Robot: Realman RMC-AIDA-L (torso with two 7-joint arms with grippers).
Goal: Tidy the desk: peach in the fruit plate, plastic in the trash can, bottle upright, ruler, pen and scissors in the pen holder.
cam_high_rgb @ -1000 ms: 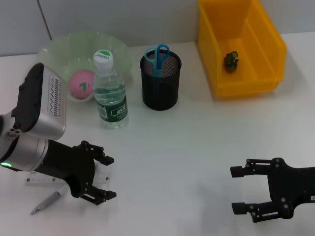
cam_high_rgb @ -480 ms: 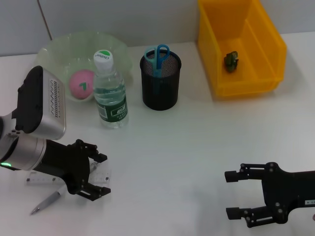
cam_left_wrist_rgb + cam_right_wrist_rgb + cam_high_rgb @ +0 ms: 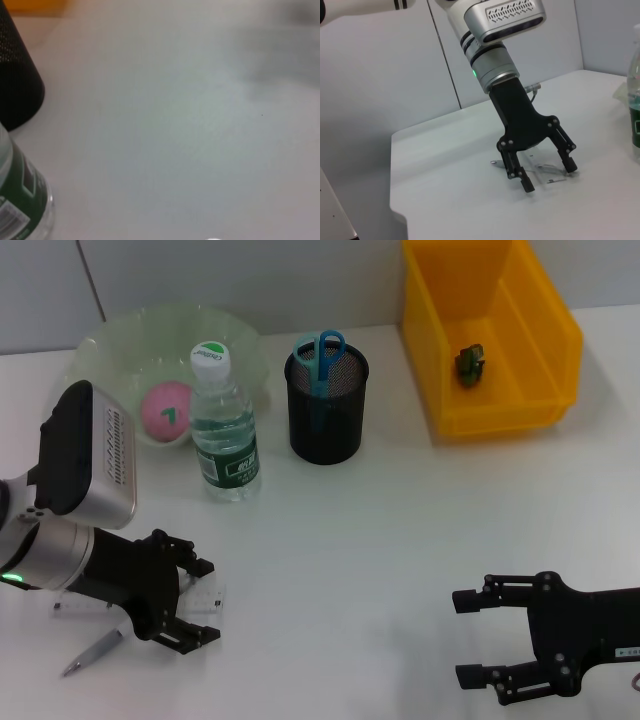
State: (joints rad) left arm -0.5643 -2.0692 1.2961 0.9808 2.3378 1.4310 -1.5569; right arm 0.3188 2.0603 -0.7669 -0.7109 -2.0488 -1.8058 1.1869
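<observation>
Left gripper (image 3: 199, 601) lower, open over ruler (image 3: 150, 602).

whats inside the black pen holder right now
The head view shows blue-handled scissors standing in the pen holder, handles up. The mesh wall hides the blades and anything lower. The ruler and pen lie on the desk by the left gripper.

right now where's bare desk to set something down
The widest free patch is mid-desk, between the bottle and pen holder at the back, the left end effector and the right end effector. Crowded: the front-left corner, where the open left end effector straddles the ruler beside the pen.
</observation>
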